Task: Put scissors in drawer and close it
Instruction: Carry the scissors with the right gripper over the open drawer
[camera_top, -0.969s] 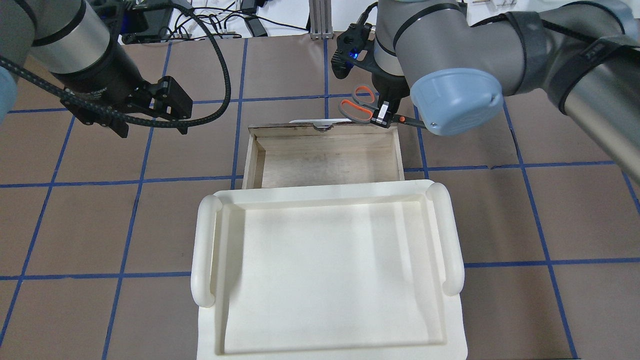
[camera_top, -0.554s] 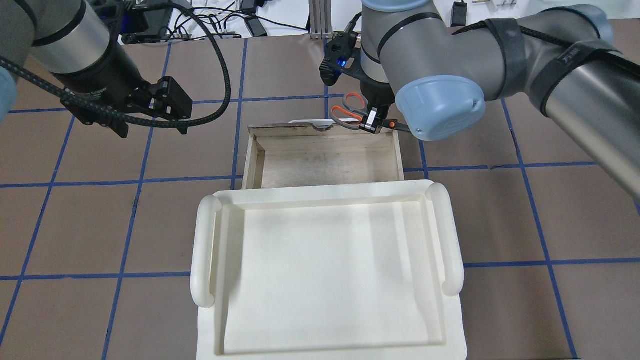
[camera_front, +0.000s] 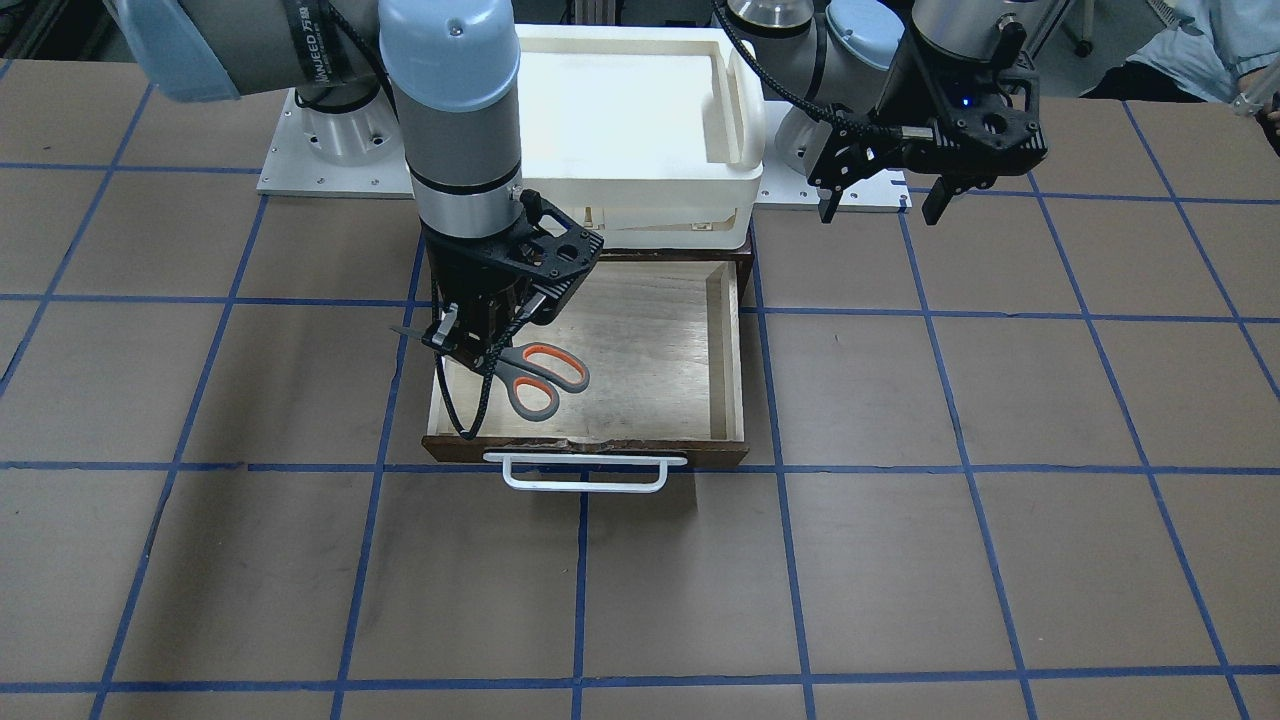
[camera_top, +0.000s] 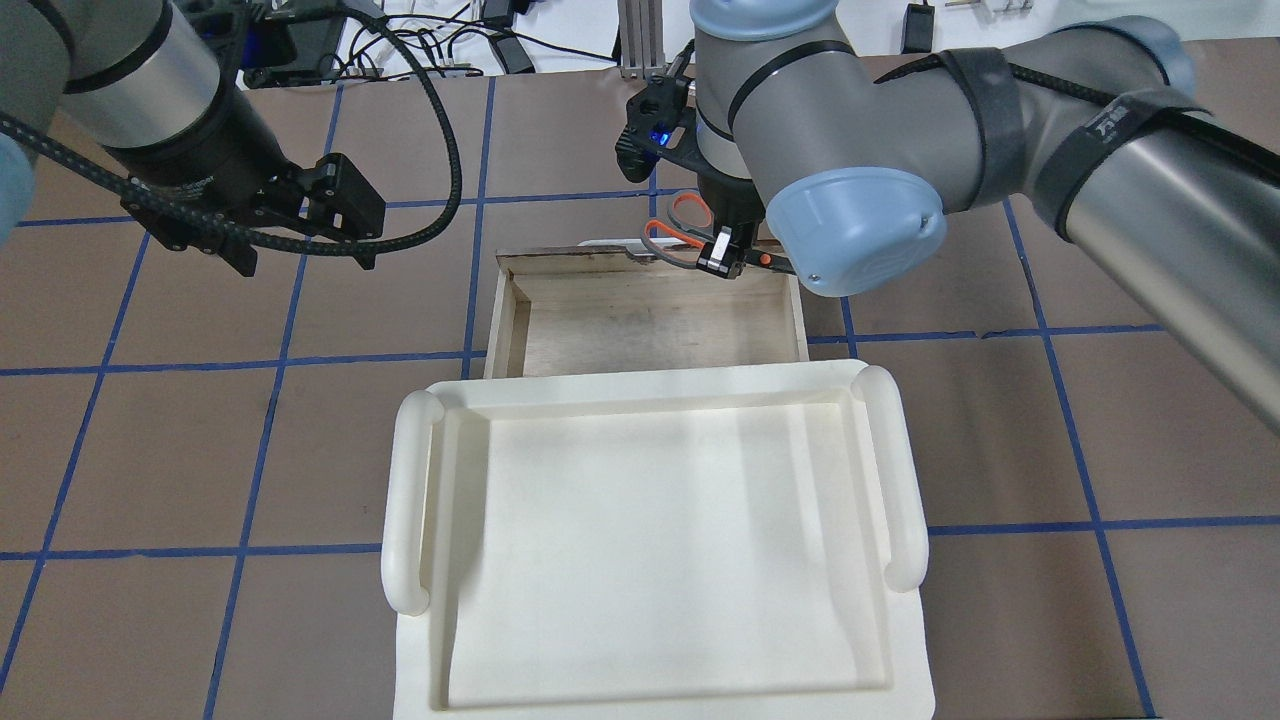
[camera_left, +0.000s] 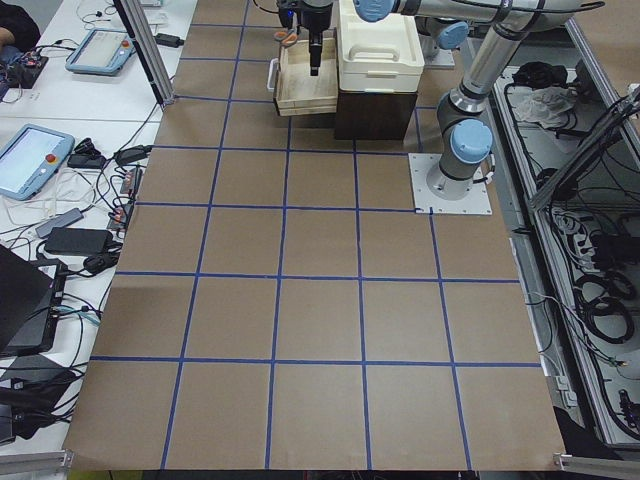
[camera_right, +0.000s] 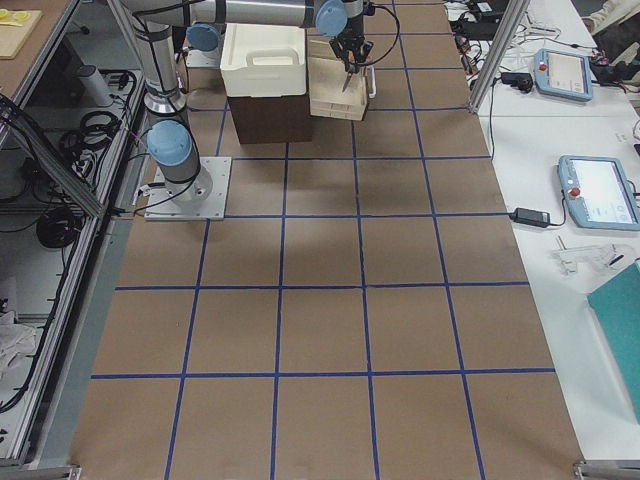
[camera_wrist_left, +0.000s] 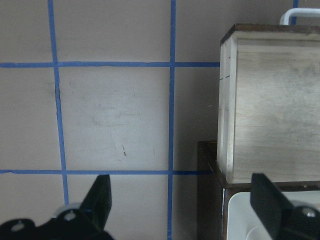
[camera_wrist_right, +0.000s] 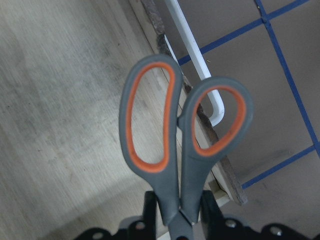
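Right claw (camera_front: 462, 343) is clenched on the scissors (camera_front: 538, 378) near the pivot. The grey-and-orange loops jut out one side and a blade tip pokes out the other. The pair hangs over the open drawer (camera_front: 655, 350), close to its front corner and white bar handle (camera_front: 585, 473). Left claw (camera_front: 880, 203) is spread wide, grasping nothing, above the worktop (camera_front: 1000, 400) well apart.
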